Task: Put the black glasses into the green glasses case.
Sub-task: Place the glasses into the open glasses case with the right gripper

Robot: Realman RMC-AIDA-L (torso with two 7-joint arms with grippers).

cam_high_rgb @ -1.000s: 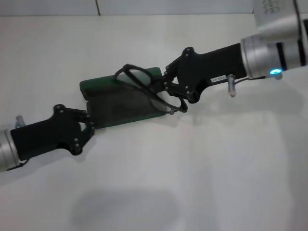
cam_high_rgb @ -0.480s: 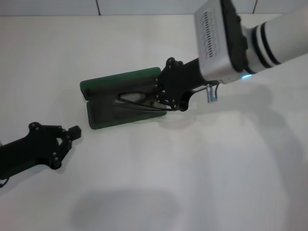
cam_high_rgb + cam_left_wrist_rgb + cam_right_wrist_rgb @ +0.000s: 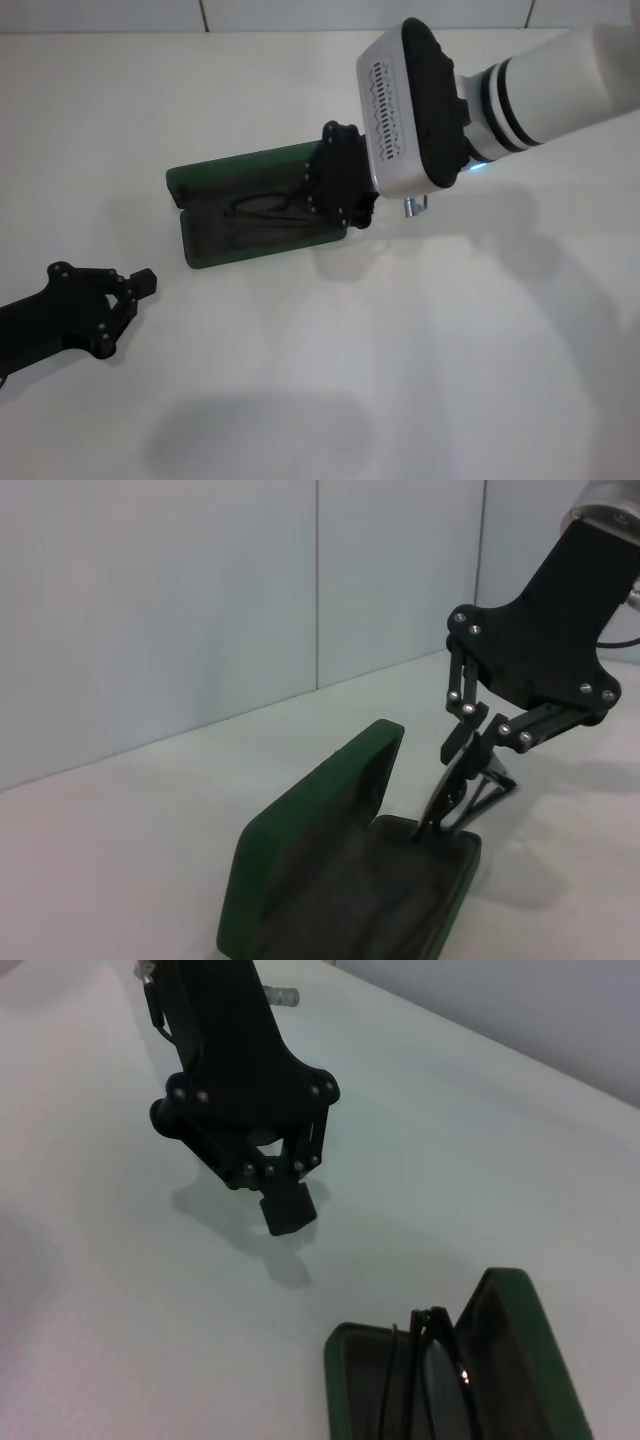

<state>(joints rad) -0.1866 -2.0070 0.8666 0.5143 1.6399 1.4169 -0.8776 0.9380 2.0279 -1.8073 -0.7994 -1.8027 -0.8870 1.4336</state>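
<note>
The green glasses case [image 3: 250, 170] lies open mid-table, lid raised at the back and grey-lined tray [image 3: 215, 240] in front. The black glasses [image 3: 268, 208] slant down into the tray, folded. My right gripper [image 3: 335, 200] points down into the case's right end, shut on the glasses' end. From the left wrist view, its fingers [image 3: 458, 742] pinch the thin frame [image 3: 487, 788] over the case [image 3: 320, 830]. My left gripper [image 3: 142, 282] sits low on the table, left of and in front of the case, apart from it, fingers together. The right wrist view shows that left gripper [image 3: 288, 1210], the case [image 3: 345, 1360] and the glasses [image 3: 432, 1345].
A white table [image 3: 400, 380] surrounds the case, with a pale wall [image 3: 200, 600] behind it. The right arm's bulky white wrist [image 3: 420, 110] hangs over the area right of the case.
The right gripper has swung down and lowered the glasses partway into the tray. The left gripper has moved away from the case's left end and pulled back toward the front left.
</note>
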